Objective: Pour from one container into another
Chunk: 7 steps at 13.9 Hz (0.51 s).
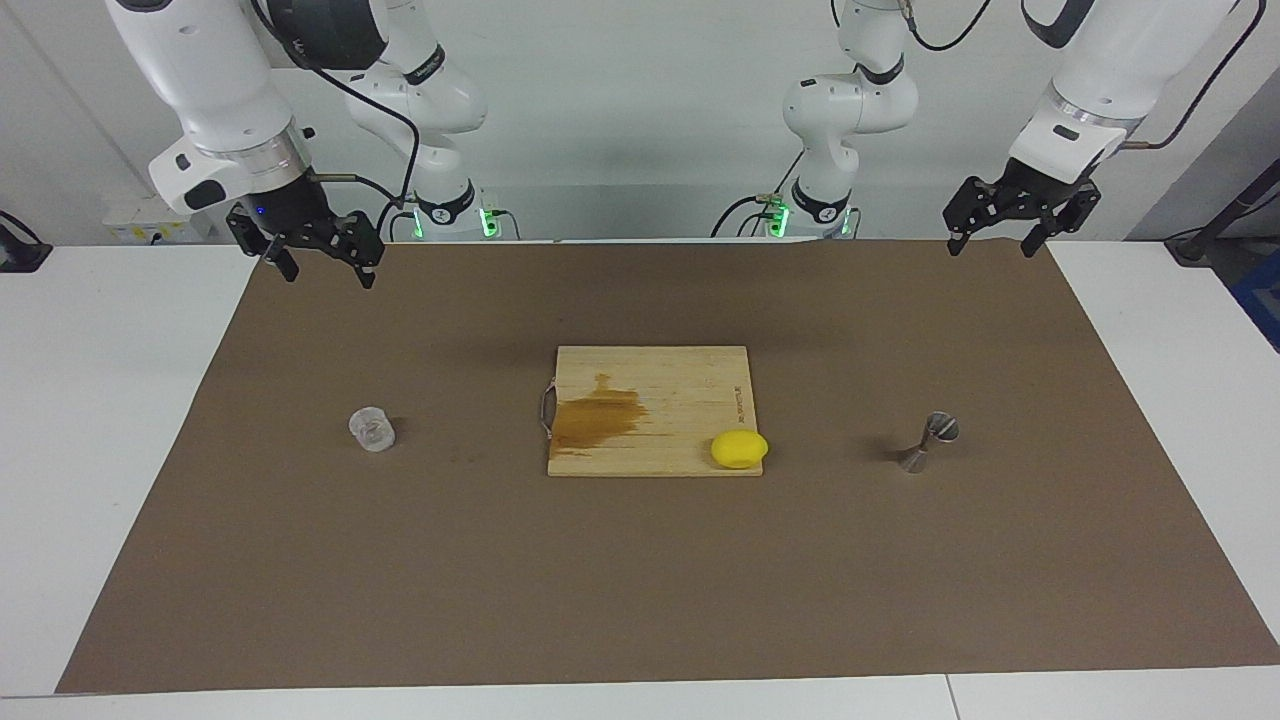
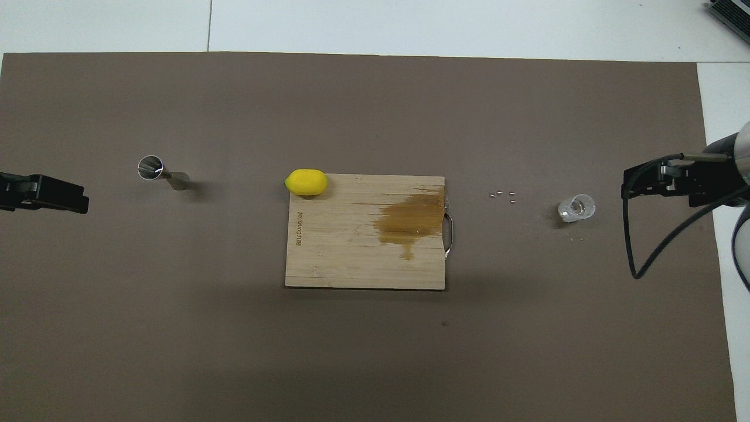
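Overhead view: cutting board with a lemon lies between upright clear cup and jigger. 2 grippers hang raised, fingers spread: right gripper near cup, left gripper near jigger.

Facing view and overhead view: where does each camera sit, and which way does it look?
Facing view: high across the table, looking at the robots; both arms show, left tool and right tool raised, waiting.
Overhead view: above the robots' end, looking steeply down; only the tools and a bit of the right arm show.
Shared: cup, jigger, lemon on the cutting board, half a turn apart.
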Available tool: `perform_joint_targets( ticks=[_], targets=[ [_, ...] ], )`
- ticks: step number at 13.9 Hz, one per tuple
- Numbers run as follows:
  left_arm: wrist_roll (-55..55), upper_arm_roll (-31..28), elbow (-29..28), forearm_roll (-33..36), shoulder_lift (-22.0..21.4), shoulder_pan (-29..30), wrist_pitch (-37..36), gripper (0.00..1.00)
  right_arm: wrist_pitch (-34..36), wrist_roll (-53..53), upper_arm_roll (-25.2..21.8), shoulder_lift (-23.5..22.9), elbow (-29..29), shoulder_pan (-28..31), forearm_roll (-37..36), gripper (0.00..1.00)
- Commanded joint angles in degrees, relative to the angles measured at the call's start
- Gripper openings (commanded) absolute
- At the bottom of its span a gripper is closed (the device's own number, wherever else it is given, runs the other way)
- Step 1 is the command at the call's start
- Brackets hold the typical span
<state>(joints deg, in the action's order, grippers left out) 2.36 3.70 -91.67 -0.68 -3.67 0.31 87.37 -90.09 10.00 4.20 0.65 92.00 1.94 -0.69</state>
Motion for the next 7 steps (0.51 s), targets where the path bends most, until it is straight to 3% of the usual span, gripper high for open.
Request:
perform_joint_targets(
  ticks=[1, 7],
  targets=[
    [-0.6, -0.4, 1.4, -0.3, 0.5, -0.6, -0.8, 1.0, -0.4, 1.1, 0.5, 0.6, 0.9, 0.7, 0.0, 1.0],
    [-0.7, -0.5, 1.1, 0.0, 0.5, -0.6, -0.1, 1.0, -0.4, 1.1, 0.5, 0.6, 0.9, 0.7, -0.1, 1.0]
  ],
)
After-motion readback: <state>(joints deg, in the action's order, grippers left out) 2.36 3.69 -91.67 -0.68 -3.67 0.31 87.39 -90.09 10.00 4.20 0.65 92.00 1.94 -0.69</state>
